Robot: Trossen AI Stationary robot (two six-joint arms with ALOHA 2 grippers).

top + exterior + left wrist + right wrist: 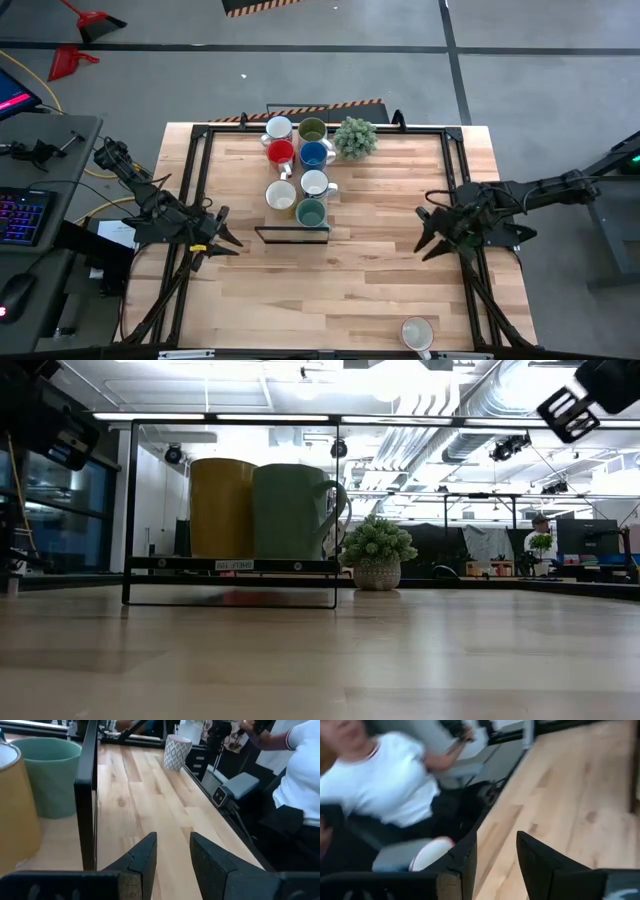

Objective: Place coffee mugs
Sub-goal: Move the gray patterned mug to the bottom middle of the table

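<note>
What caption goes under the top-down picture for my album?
Seven ceramic mugs sit by a black wire rack; one white mug waits alone near the wooden table's edge.

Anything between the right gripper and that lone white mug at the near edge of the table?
Nothing visible. In the high view only bare tabletop lies between the right gripper and the white mug. The rack of mugs sits well off to the side.

Red mug (pixel 281 152), blue mug (pixel 313 154) (teal mug (pixel 311 212))

L pincer (pixel 228 240) & R pincer (pixel 425 240) both parted, empty, hovering.
</note>
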